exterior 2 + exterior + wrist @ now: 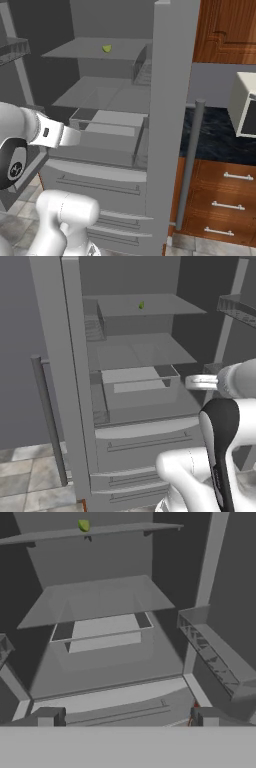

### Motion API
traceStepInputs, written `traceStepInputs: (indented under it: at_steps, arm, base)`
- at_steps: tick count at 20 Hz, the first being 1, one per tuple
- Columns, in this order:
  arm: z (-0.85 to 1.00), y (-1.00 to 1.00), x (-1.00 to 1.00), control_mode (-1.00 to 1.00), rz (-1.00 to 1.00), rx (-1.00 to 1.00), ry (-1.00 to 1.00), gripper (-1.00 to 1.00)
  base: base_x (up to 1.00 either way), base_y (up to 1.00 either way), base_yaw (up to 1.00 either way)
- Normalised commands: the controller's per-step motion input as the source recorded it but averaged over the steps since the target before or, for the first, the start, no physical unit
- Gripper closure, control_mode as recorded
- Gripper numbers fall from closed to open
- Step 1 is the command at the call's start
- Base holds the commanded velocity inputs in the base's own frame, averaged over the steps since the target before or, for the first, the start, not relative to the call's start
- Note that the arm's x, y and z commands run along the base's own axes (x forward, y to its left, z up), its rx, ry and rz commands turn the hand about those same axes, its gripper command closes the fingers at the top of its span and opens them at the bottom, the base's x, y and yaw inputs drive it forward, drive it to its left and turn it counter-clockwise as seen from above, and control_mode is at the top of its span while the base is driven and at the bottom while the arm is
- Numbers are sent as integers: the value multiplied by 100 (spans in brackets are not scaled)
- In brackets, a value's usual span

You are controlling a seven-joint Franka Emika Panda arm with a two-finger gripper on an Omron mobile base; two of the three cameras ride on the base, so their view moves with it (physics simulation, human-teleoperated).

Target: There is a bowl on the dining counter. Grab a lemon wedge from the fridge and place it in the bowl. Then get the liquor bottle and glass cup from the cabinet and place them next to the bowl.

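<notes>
Standing open in the left base view, the fridge (75, 381) shows bare shelves, with the lemon wedge (141, 305) on the top shelf (150, 305) around its middle. The arm reaches in level with the crisper bin (137, 386).

From the right base view, the wedge (106, 48) sits on that same top shelf, well above the arm.

Through the hand view, the gripper (127, 717) has its fingers spread wide, holding nothing; the wedge (83, 525) lies high above them.
</notes>
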Motion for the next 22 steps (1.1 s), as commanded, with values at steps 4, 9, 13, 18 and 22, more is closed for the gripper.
traceStepInputs:
  at_steps: [4, 9, 13, 18, 22]
  arm:
    - [0, 0, -1, -100, 0, -1, 0, -100]
    - [0, 3, 9, -100, 0, 0, 3, -100]
    - [0, 15, 28, -100, 0, 0, 2, -100]
    - [0, 8, 14, -100, 0, 0, 0, -100]
    - [0, -14, -2, -100, -1, 2, 0, -100]
  base:
    - [0, 0, 0]
    - [0, 0, 0]
    - [0, 0, 0]
    - [0, 0, 0]
    - [0, 0, 0]
